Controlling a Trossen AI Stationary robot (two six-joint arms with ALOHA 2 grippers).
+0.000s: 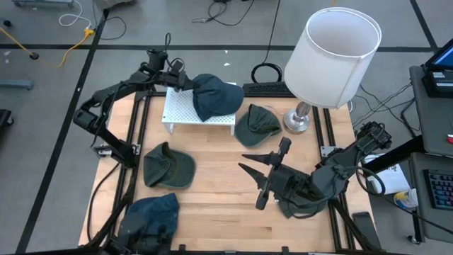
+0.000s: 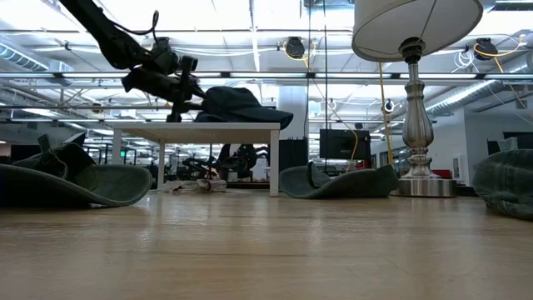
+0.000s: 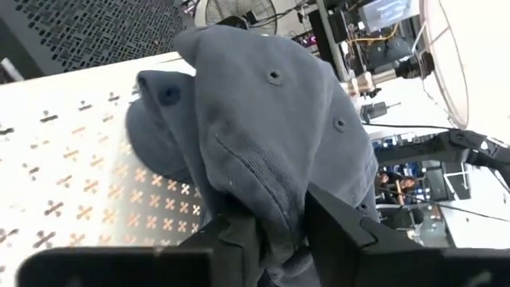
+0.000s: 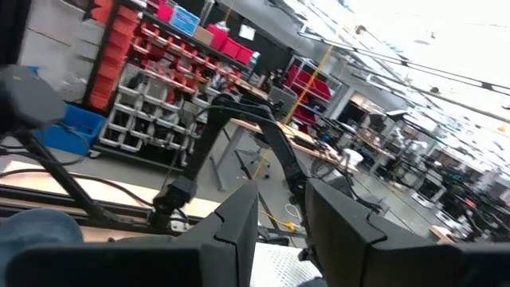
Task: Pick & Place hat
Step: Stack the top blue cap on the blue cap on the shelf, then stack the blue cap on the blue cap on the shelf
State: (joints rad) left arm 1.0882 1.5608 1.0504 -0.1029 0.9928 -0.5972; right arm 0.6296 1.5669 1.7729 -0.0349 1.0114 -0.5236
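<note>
A dark blue cap point(image 1: 216, 95) lies on a white perforated stand point(image 1: 180, 113) at the table's far side; the low view shows the cap point(image 2: 241, 102) on the stand's top point(image 2: 200, 129). My left gripper point(image 1: 184, 80) is at the cap's left edge, shut on its cloth. My right gripper point(image 1: 249, 164) hovers open over the table's near right part, touching nothing. A green cap point(image 1: 294, 207) lies partly hidden under the right arm. My left gripper point(image 3: 279, 239) pinches a bunched fold of the blue cap's crown point(image 3: 267, 203) between its two fingers point(image 3: 339, 231). It comes slanting down from the table's far left. The cap rests on the stand's perforated top point(image 3: 72, 175), its crown crumpled toward the fingers.
Other caps lie on the wood: a green one point(image 1: 256, 124) right of the stand, a green one point(image 1: 168, 168) at left, a blue one point(image 1: 152, 212) at the near left corner. A lamp with a white shade point(image 1: 333, 49) stands at far right, its base point(image 1: 297, 120) on the table.
</note>
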